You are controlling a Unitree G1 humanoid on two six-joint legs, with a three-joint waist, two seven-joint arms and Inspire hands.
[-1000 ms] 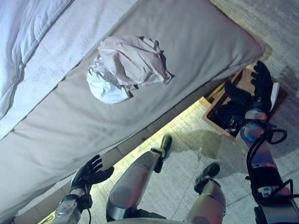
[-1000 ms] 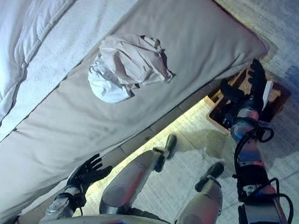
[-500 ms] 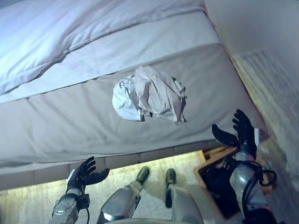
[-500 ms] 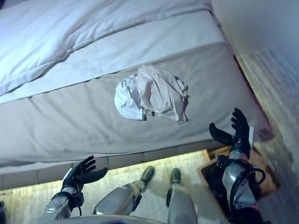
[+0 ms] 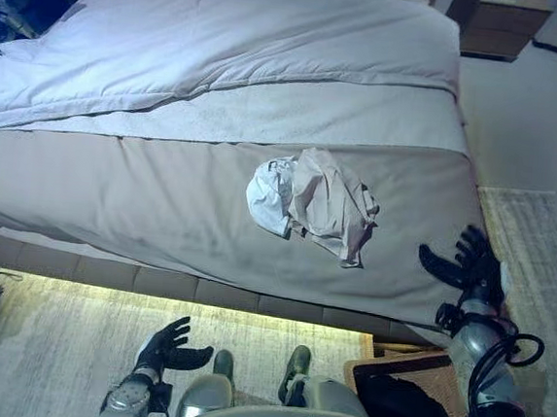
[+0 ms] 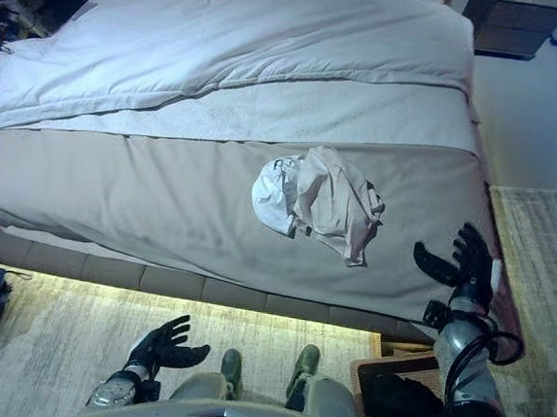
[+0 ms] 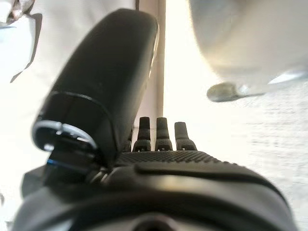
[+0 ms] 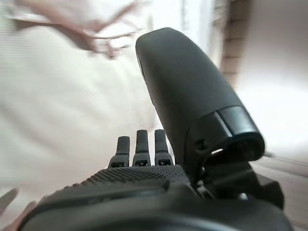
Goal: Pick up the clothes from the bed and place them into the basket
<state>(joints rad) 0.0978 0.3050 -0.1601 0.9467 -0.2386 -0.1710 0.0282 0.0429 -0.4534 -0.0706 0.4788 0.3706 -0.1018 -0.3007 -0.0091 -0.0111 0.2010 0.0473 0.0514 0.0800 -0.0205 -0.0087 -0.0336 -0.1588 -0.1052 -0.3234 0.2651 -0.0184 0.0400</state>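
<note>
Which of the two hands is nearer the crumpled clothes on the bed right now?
The right hand, open over the bed's near right corner, just beside the clothes. The left hand hangs open, low over the rug, short of the bed.

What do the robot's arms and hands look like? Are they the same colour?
No. The arms are shiny silver-grey tubes, and each ends in a black hand. The right hand has a white strip along its side, and black cables loop around that arm. The left hand is black too, with a bumpy, grippy palm.

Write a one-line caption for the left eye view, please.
Crumpled beige-and-white clothes lie on the grey bed; the open right hand hovers beside them, nothing grasped yet.
</note>
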